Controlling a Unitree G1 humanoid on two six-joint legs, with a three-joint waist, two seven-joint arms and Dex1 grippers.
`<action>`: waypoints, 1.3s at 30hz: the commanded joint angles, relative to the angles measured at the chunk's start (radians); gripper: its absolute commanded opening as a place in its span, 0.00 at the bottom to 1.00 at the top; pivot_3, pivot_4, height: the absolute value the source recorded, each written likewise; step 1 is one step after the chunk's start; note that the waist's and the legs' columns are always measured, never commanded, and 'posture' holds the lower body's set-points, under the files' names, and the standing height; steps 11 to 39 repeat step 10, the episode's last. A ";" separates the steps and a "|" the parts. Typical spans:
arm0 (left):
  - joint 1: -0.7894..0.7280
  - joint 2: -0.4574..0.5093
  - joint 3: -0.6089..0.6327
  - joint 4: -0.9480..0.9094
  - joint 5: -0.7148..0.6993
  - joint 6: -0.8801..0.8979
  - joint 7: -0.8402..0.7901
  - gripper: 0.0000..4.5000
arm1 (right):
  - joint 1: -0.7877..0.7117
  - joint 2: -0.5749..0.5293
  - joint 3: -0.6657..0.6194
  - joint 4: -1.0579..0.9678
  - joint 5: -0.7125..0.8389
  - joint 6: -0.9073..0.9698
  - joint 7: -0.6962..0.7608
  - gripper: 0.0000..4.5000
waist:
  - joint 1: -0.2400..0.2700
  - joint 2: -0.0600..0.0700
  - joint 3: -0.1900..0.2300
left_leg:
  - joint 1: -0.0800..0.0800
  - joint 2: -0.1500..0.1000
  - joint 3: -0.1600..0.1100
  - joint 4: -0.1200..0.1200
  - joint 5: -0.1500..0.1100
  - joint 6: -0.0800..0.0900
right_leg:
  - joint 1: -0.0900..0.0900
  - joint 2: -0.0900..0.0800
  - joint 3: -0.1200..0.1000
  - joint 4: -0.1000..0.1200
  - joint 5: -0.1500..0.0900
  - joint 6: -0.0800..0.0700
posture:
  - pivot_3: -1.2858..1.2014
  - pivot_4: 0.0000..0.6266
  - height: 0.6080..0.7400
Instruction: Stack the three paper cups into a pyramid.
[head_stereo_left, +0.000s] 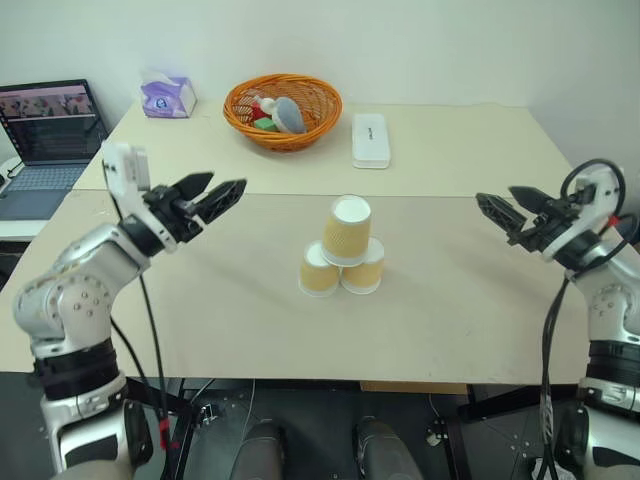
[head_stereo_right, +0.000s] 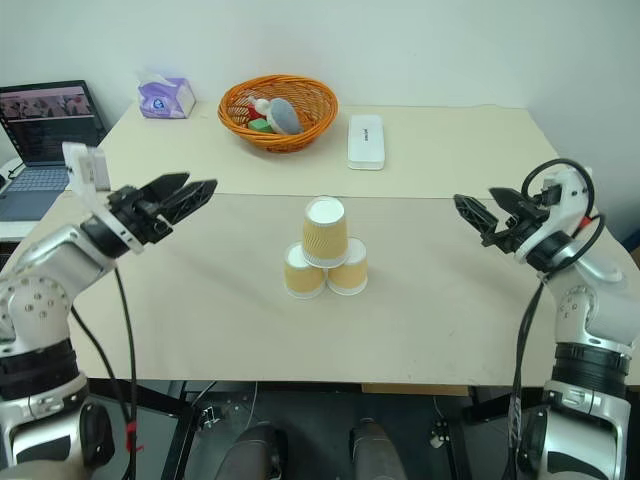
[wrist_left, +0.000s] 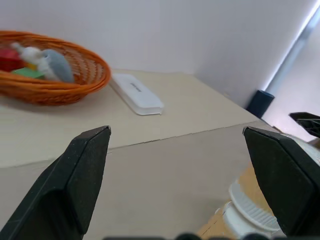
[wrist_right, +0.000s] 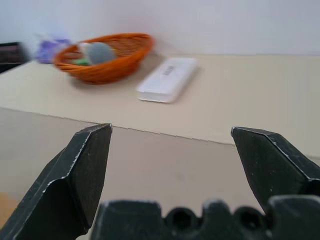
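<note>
Three tan-orange paper cups stand upside down as a pyramid in the middle of the table: two side by side, a left one (head_stereo_left: 318, 271) and a right one (head_stereo_left: 364, 268), with the third cup (head_stereo_left: 347, 230) resting on top of them. My left gripper (head_stereo_left: 218, 192) hovers open well to the left of the stack, pointing toward it, with nothing between its fingers. My right gripper (head_stereo_left: 502, 207) hangs open far to the right, also empty. In the left wrist view white cup bottoms (wrist_left: 250, 210) show low beside one finger (wrist_left: 75, 185).
At the back of the table sit an orange wicker basket (head_stereo_left: 283, 108) holding small items, a white flat case (head_stereo_left: 370, 139) to its right and a purple tissue pack (head_stereo_left: 167, 97) to its left. A laptop (head_stereo_left: 45, 135) stands off the table's left side.
</note>
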 joint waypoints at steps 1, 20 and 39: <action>0.054 -0.034 0.032 -0.017 0.059 -0.083 0.100 1.00 | 0.056 0.050 -0.055 -0.076 -0.059 -0.080 -0.189 0.99 | 0.000 0.000 0.000 | 0.000 0.000 0.000 0.000 0.000 -0.001 | -0.001 0.000 0.000 0.001 0.000 0.000 | 0.52 0.24 0.50; 0.224 -0.170 -0.004 0.032 0.223 -0.275 0.246 1.00 | 0.217 0.226 -0.029 -0.174 -0.144 -0.179 -0.429 0.99 | 0.000 0.000 0.000 | -0.006 -0.001 0.002 0.000 0.001 -0.001 | -0.009 -0.001 0.003 0.004 0.000 0.000 | 0.52 0.24 0.50; 0.224 -0.170 -0.004 0.032 0.223 -0.275 0.246 1.00 | 0.217 0.226 -0.029 -0.174 -0.144 -0.179 -0.429 0.99 | 0.000 0.000 0.000 | -0.006 -0.001 0.002 0.000 0.001 -0.001 | -0.009 -0.001 0.003 0.004 0.000 0.000 | 0.52 0.24 0.50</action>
